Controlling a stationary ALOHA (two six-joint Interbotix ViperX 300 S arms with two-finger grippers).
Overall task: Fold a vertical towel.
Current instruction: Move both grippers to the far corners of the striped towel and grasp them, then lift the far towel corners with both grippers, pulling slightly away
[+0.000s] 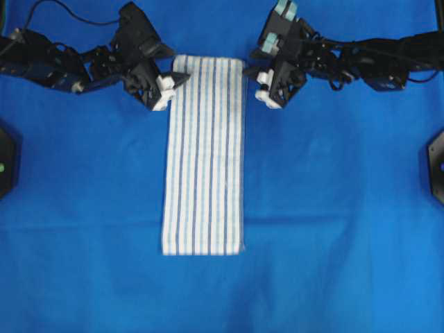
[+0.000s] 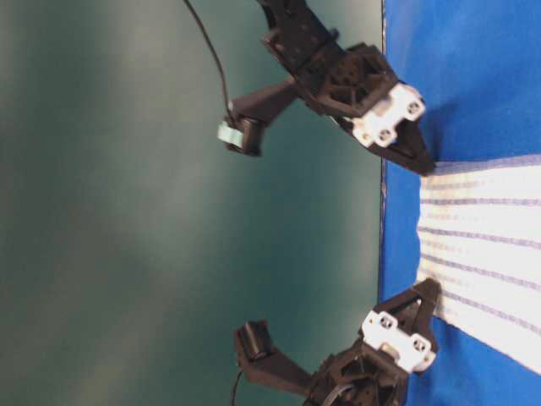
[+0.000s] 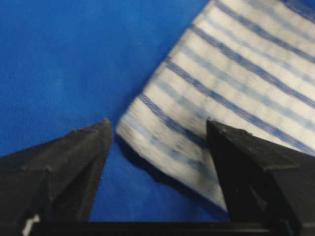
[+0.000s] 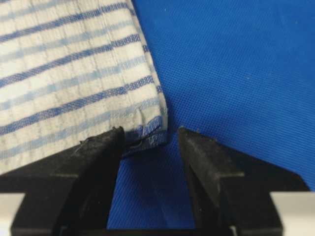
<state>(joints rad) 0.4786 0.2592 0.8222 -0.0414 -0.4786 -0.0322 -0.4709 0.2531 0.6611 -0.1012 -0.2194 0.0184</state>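
You've got one towel (image 1: 204, 154) flat on one blue sheet (image 1: 333, 208); left gripper (image 1: 168, 87) and right gripper (image 1: 265, 89) both spread apart at its far corners

Left gripper (image 1: 182, 78): open, jaws straddling the towel's (image 1: 205, 156) top left corner.
Right gripper (image 1: 251, 78): open, jaws at the towel's top right corner.

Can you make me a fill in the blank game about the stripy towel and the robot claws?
1. The towel has white and ____ stripes.
2. It lies flat on a big ____ cloth.
3. The left claw and the right claw each sit at a ____ of the towel.
4. Both claws are ____, not squeezing yet.

Missing words: blue; blue; corner; open
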